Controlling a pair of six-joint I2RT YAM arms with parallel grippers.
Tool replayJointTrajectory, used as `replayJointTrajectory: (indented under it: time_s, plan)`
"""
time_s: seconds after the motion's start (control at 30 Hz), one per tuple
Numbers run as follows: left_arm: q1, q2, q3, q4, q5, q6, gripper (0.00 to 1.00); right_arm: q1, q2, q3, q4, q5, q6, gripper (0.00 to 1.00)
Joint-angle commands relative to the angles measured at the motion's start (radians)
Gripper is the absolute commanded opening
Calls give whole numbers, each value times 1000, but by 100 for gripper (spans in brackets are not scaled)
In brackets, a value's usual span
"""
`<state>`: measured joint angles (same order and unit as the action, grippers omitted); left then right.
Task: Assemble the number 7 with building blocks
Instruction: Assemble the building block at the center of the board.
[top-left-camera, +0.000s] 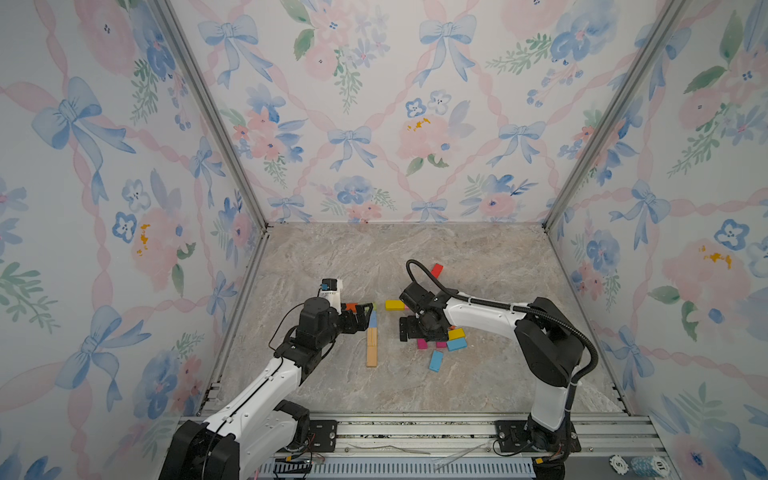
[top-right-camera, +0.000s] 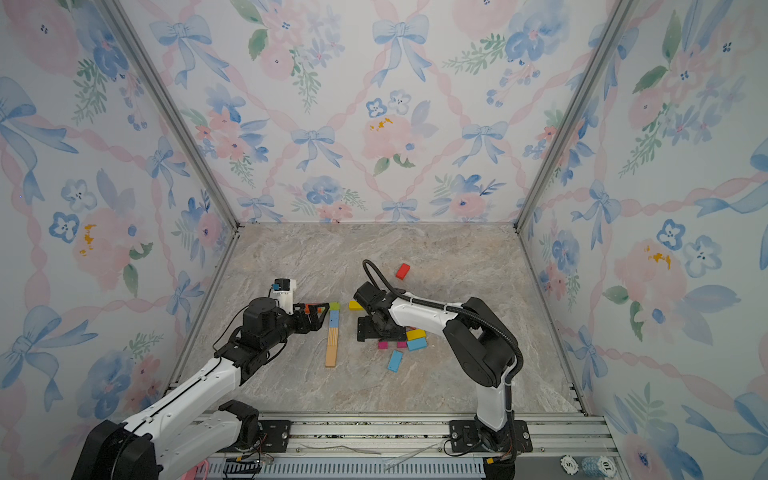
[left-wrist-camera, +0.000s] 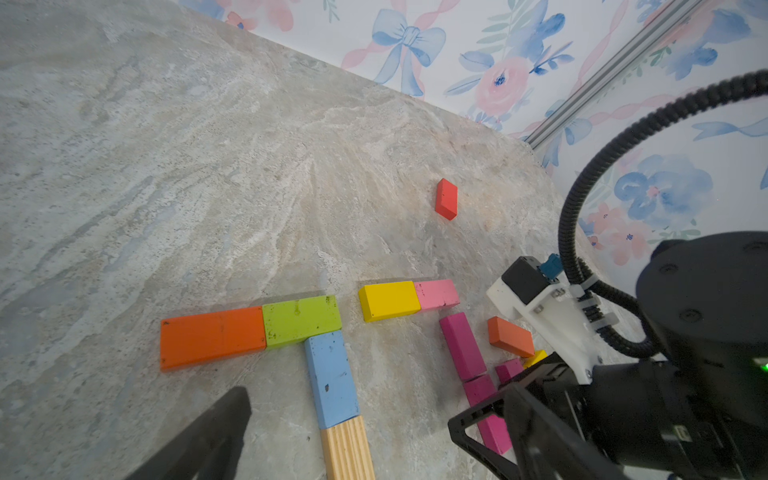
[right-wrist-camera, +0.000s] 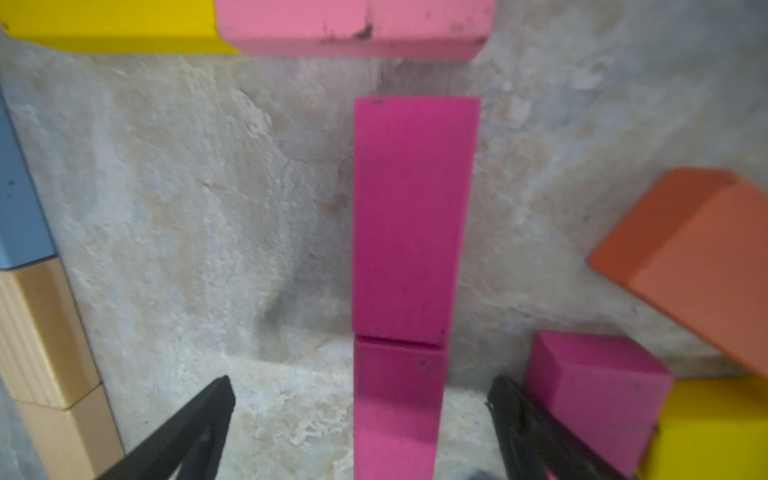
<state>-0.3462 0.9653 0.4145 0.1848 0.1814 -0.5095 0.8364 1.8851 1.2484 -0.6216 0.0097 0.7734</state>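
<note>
An orange (left-wrist-camera: 212, 338) and a green block (left-wrist-camera: 301, 320) lie end to end, with a blue block (left-wrist-camera: 332, 378) and two plain wood blocks (left-wrist-camera: 347, 449) running down from the green one. Beside them a yellow (left-wrist-camera: 388, 300) and a pink block (right-wrist-camera: 353, 27) form a bar, and two magenta blocks (right-wrist-camera: 411, 220) (right-wrist-camera: 399, 407) lie in line below the pink one. My right gripper (right-wrist-camera: 360, 382) (top-left-camera: 409, 328) is open, and its fingers stand clear on both sides of the nearer magenta block. My left gripper (left-wrist-camera: 380, 399) (top-left-camera: 368, 318) hangs open by the blue block.
Loose blocks lie right of the right gripper: a magenta one (right-wrist-camera: 594, 395), an orange one (right-wrist-camera: 698, 257), a yellow one (top-left-camera: 456, 333) and two blue ones (top-left-camera: 456, 344) (top-left-camera: 436, 360). A red block (top-left-camera: 436, 270) lies alone farther back. Patterned walls enclose the stone-look floor (top-left-camera: 478, 257).
</note>
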Motion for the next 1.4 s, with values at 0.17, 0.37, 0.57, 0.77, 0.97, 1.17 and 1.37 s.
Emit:
replayJointTrajectory:
  time_s: [0.17,0.37,0.57,0.77,0.97,1.17,1.37]
  plan:
    - [6,-65,15,-34,25,3,98,6,-222,-81,69,24,-7,97]
    - [3,-103,52,-91,52,-1,98,8,-432,-192,181,13,26,97]
    - [-1,-157,74,-148,51,-6,98,6,-596,-366,337,-75,176,97]
    - [0,-210,55,-182,37,-13,98,36,-689,-557,538,-91,337,97]
    - [5,-232,54,-220,-20,6,98,49,-684,-708,770,-108,457,97]
    - [12,-227,37,-219,-28,11,98,53,-639,-720,788,-109,464,98]
    - [15,-225,0,-167,-51,10,98,52,-601,-734,824,-98,487,99]
